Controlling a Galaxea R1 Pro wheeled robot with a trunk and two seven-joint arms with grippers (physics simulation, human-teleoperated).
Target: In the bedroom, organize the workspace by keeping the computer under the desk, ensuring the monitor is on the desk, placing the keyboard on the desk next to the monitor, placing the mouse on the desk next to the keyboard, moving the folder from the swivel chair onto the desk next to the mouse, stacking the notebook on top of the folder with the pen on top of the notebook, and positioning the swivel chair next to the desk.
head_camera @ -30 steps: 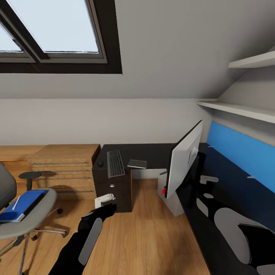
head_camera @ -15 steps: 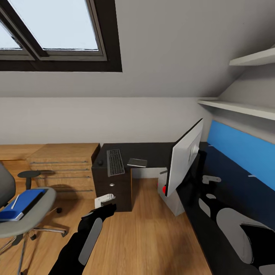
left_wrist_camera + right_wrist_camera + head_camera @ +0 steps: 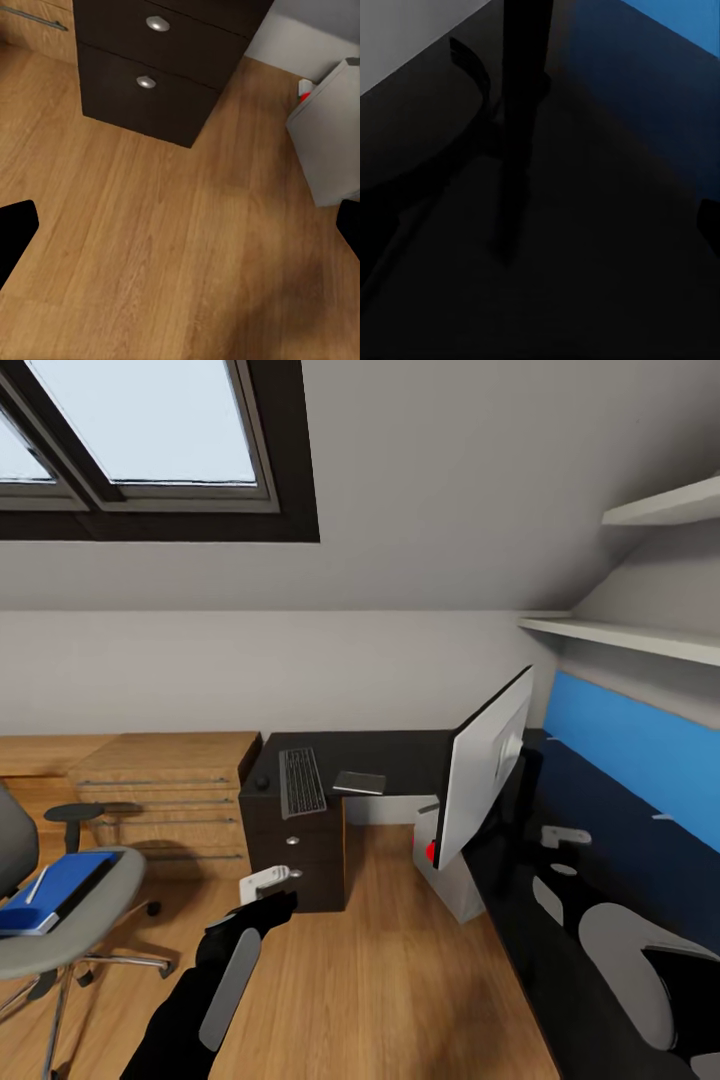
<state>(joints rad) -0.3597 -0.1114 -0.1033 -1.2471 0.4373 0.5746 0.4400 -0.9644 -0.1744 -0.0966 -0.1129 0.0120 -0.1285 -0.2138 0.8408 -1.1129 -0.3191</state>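
Your right gripper was cut off, fingers unreadable; left gripper (image 3: 268,890) fingers apart; swivel chair (image 3: 55,920) not moved since.

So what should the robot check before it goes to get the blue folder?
1. Folder on chair seat: ok, still to move.
2. Pen lying on the folder: not ok, must come off first.
3. Keyboard and mouse on desk: ok.
4. Notebook on desk: ok, not yet stacked.
5. Left end effector empty: ok.
6. Right end effector free: cannot tell.
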